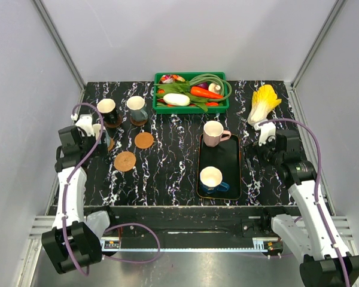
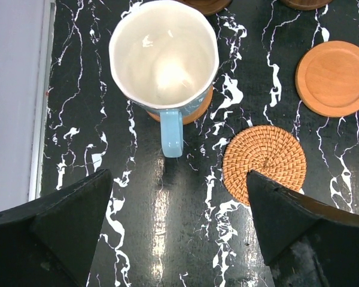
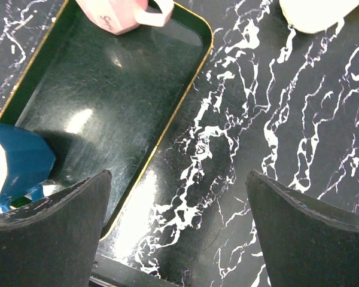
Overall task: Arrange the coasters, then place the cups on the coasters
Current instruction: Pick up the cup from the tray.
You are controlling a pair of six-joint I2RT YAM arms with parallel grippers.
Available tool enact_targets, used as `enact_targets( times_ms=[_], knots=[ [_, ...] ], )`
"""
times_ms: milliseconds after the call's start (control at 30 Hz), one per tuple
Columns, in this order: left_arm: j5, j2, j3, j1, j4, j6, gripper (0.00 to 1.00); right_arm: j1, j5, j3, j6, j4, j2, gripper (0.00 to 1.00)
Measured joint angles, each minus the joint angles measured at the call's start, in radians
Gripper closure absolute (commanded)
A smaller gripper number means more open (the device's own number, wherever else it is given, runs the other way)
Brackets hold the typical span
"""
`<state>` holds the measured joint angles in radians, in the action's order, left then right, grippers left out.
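Left gripper (image 2: 178,179) spread wide, empty, just beside light-blue cup (image 2: 164,60) seated on coaster (image 2: 198,110), well left of black tray (image 1: 222,156). Right gripper (image 3: 178,176) spread, empty, at tray's right edge. Risk: a finger clipping the handle (image 2: 172,134), dragging cup off-centre.

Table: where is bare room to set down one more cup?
Free: the strip between the woven coaster and the black tray; also the tray's middle, between pink cup and blue cup. Crowded: far-left corner.
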<state>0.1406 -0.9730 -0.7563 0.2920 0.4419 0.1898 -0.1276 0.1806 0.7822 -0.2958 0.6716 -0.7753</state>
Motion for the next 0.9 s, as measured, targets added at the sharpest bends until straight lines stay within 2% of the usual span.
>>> enact_targets(
  times_ms=[367, 600, 900],
  knots=[
    [0.064, 0.031, 0.043, 0.003, 0.0, -0.003, 0.01, -0.003, 0.166, 0.186, -0.098, 0.009, -0.173, 0.0],
    [0.08, 0.056, 0.049, 0.003, 0.0, -0.002, 0.01, -0.003, 0.255, 0.2, -0.232, -0.033, -0.298, 0.0],
    [0.101, 0.088, 0.063, 0.004, -0.004, -0.002, 0.01, -0.003, 0.313, 0.23, -0.314, -0.121, -0.481, 0.0]
  ],
)
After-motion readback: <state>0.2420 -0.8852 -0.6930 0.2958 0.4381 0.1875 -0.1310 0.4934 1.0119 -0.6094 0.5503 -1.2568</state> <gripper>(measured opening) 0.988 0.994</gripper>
